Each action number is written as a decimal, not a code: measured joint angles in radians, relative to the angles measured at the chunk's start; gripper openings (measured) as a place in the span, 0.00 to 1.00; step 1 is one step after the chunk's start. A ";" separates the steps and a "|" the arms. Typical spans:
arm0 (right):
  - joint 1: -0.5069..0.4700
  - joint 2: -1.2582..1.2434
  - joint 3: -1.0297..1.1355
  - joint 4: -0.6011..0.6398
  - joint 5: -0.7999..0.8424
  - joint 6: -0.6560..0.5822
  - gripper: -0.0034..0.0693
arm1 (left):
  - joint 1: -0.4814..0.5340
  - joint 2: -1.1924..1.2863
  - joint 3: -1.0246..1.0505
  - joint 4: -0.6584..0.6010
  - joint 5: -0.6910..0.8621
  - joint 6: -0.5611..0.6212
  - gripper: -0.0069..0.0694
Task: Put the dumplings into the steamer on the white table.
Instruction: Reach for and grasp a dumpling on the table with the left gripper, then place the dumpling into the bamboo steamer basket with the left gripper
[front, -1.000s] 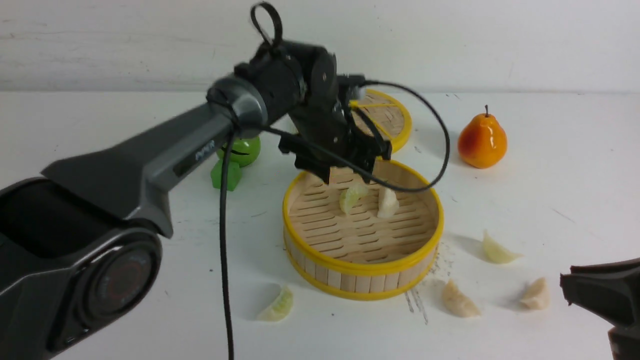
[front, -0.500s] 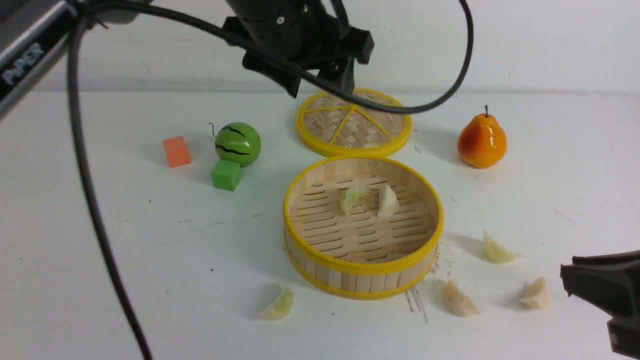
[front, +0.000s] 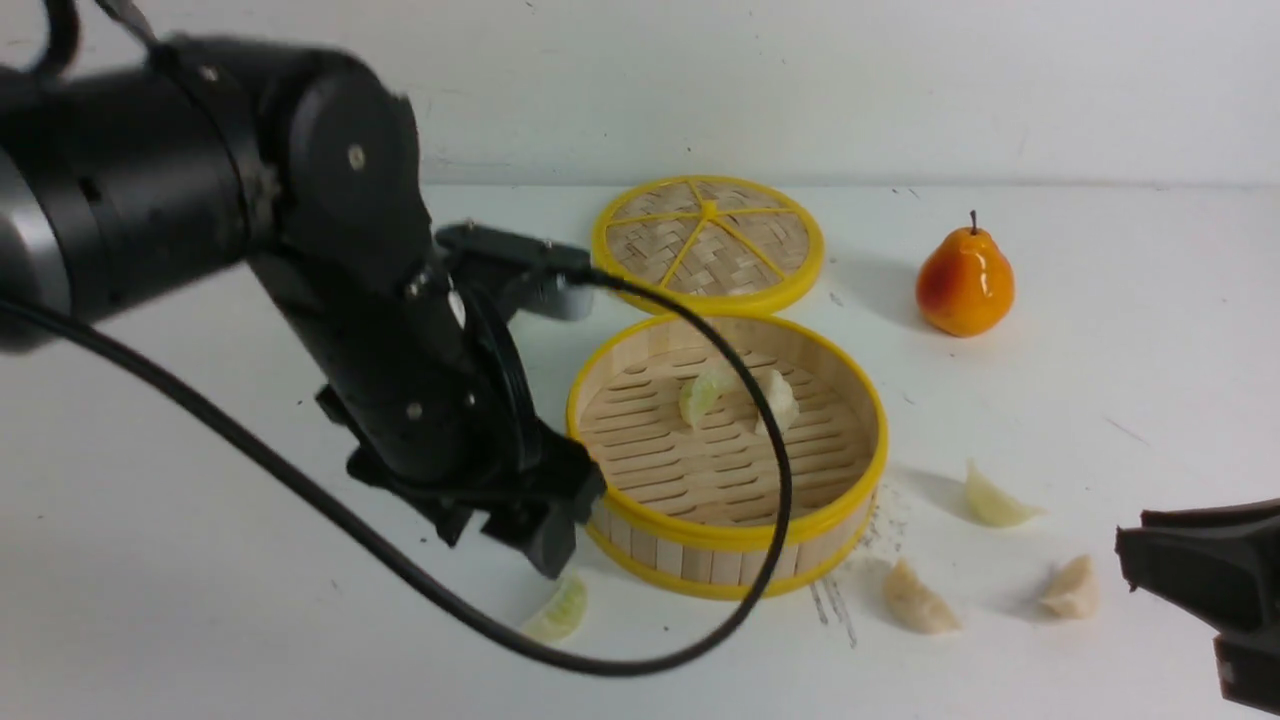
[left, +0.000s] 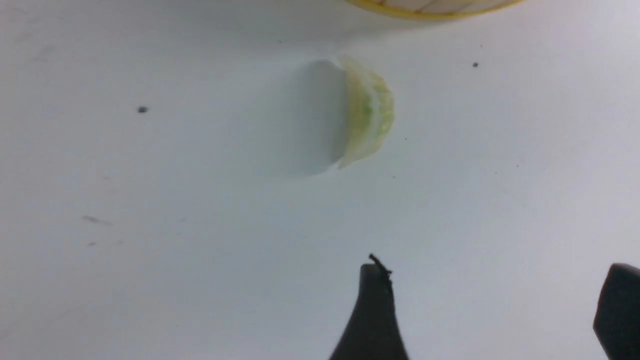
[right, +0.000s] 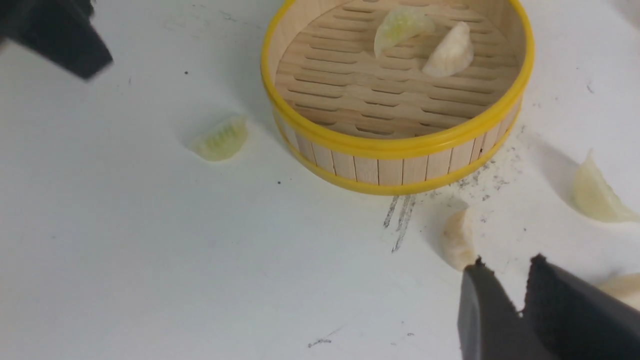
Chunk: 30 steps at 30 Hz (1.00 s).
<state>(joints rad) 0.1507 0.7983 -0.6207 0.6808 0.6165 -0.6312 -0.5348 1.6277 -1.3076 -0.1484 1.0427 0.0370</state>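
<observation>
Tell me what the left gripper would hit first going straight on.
The left gripper would probably meet bare table beside the green dumpling, which sits off its line; depth is unclear.

pale green dumpling (left: 367, 112) lying on white table (left: 150, 210), steamer rim (left: 430, 4) nearby, left claw (left: 495, 280) spread wide, empty
</observation>
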 joint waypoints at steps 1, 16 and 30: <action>0.000 0.000 0.000 0.002 0.000 0.000 0.23 | 0.000 0.011 0.027 -0.009 -0.039 0.017 0.80; 0.000 0.000 0.000 0.007 0.001 0.000 0.25 | 0.000 0.290 0.078 -0.004 -0.312 0.091 0.76; 0.000 0.000 0.000 0.007 0.000 0.000 0.25 | 0.000 0.270 -0.284 -0.016 -0.017 -0.074 0.31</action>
<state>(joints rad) 0.1507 0.7983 -0.6207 0.6881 0.6169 -0.6312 -0.5348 1.8981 -1.5919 -0.1640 1.0256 -0.0373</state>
